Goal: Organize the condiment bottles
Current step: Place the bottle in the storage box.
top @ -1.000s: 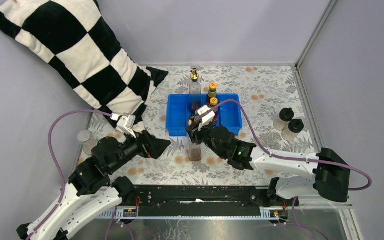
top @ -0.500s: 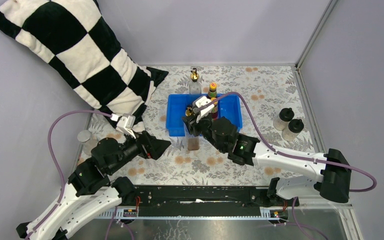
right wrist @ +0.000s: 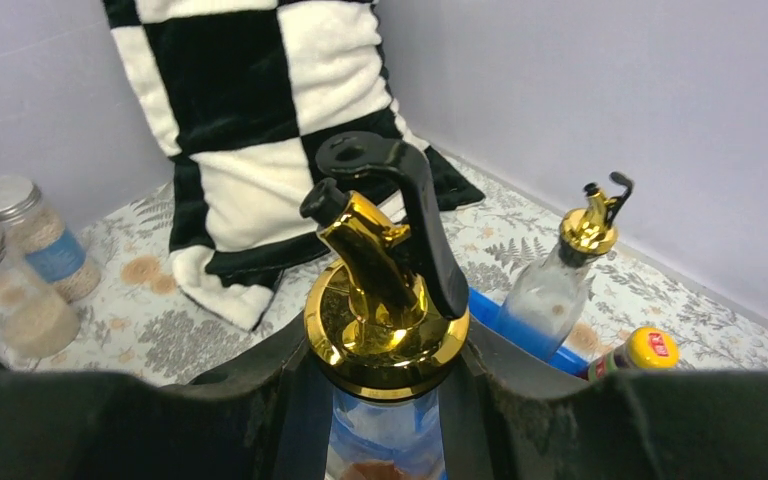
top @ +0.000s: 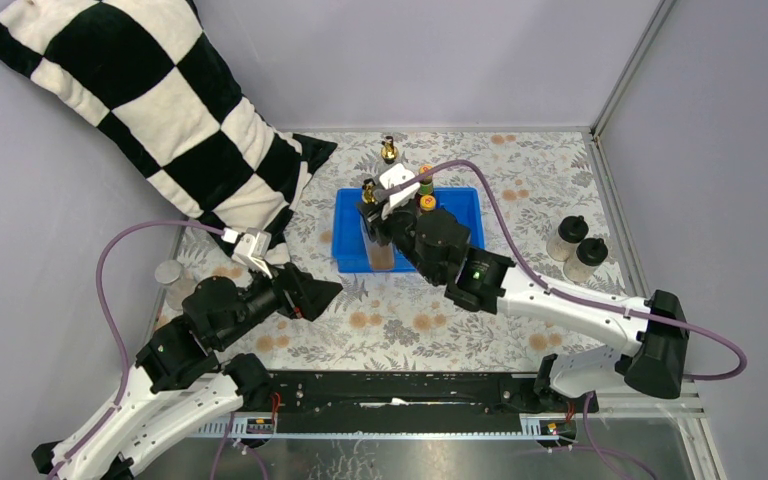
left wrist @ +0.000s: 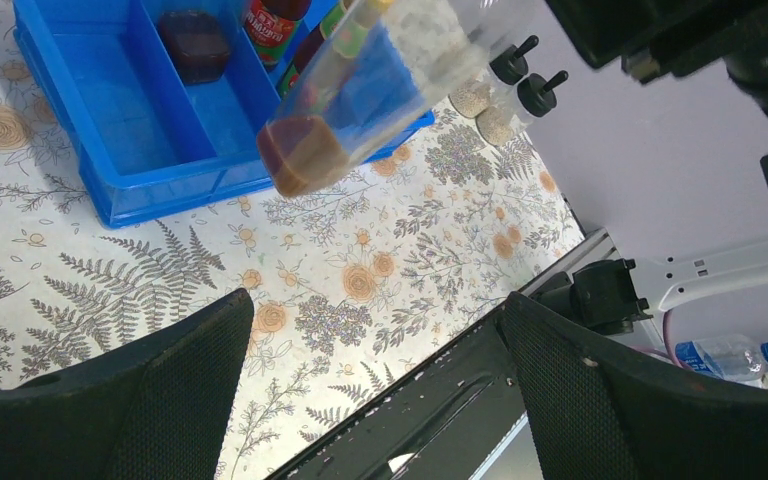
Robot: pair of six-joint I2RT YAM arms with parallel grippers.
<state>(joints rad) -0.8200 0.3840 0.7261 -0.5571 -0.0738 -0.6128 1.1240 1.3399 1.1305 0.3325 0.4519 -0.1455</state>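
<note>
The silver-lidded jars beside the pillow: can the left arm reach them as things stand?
Probably yes. The left hand is open and empty, and the silver-lidded jars stand just left of that arm with nothing between. It would have to swing back toward them.

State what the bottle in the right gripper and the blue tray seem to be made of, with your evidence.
Held bottle: clear glass or hard plastic, since brown liquid shows through; its spout looks like polished gold-toned metal, mirror-bright. Blue tray: probably moulded plastic, smooth, uniformly coloured, slight sheen.
</note>
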